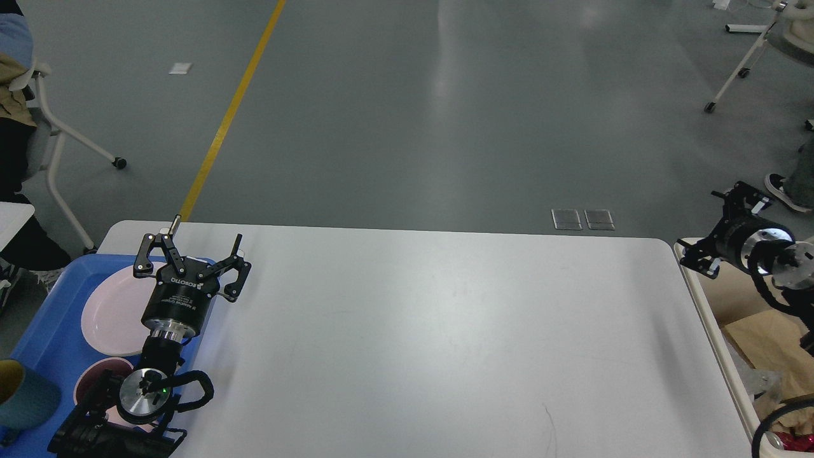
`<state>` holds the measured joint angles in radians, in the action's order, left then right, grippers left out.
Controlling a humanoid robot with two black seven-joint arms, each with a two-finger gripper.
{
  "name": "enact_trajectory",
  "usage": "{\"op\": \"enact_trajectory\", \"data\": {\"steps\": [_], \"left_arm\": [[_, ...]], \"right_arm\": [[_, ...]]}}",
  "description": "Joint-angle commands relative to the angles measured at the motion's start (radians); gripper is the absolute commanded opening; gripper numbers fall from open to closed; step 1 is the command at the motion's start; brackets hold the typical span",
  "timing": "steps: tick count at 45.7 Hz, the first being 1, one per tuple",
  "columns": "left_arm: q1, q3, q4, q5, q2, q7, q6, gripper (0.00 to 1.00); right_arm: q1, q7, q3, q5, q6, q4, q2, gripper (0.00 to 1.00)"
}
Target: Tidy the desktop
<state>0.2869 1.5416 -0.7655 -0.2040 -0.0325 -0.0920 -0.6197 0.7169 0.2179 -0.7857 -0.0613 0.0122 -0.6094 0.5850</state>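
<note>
The pink plate (111, 312) and pink bowl (92, 380) at lower left are being partly covered by the left arm. The teal cup (22, 397) and blue tray (51, 343) are being cropped by the left edge. The beige bin (718, 343) is being largely hidden behind the right arm; the right gripper (709, 232) is being seen large enough for its fingers to be told apart.
</note>
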Motion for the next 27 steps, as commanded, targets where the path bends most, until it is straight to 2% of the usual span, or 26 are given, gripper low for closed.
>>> {"op": "enact_trajectory", "data": {"steps": [1, 4, 6, 8, 12, 20, 27], "left_arm": [[0.000, 0.000, 0.000, 0.000, 0.000, 0.000, 0.000, 0.96], [0.000, 0.000, 0.000, 0.000, -0.001, 0.000, 0.000, 0.96], [0.000, 0.000, 0.000, 0.000, 0.000, 0.000, 0.000, 0.96], [0.000, 0.000, 0.000, 0.000, 0.000, 0.000, 0.000, 0.96], [-0.002, 0.000, 0.000, 0.000, 0.000, 0.000, 0.000, 0.96], [-0.002, 0.000, 0.000, 0.000, 0.000, 0.000, 0.000, 0.96], [-0.002, 0.000, 0.000, 0.000, 0.000, 0.000, -0.002, 0.96]], "right_arm": [[-0.126, -0.250, -0.162, 0.006, 0.071, -0.102, -0.070, 1.00], [-0.178, -0.386, -0.191, 0.011, 0.106, -0.134, -0.109, 1.00], [-0.204, -0.437, -0.201, 0.021, 0.126, -0.150, -0.140, 1.00], [-0.231, -0.468, -0.217, 0.034, 0.132, -0.162, -0.171, 1.00], [-0.292, -0.488, -0.311, 0.092, 0.134, -0.208, -0.227, 1.00], [-0.367, -0.535, -0.504, 0.411, 0.129, -0.251, -0.370, 1.00], [-0.398, -0.569, -0.523, 0.423, 0.112, -0.280, -0.393, 1.00]]}}
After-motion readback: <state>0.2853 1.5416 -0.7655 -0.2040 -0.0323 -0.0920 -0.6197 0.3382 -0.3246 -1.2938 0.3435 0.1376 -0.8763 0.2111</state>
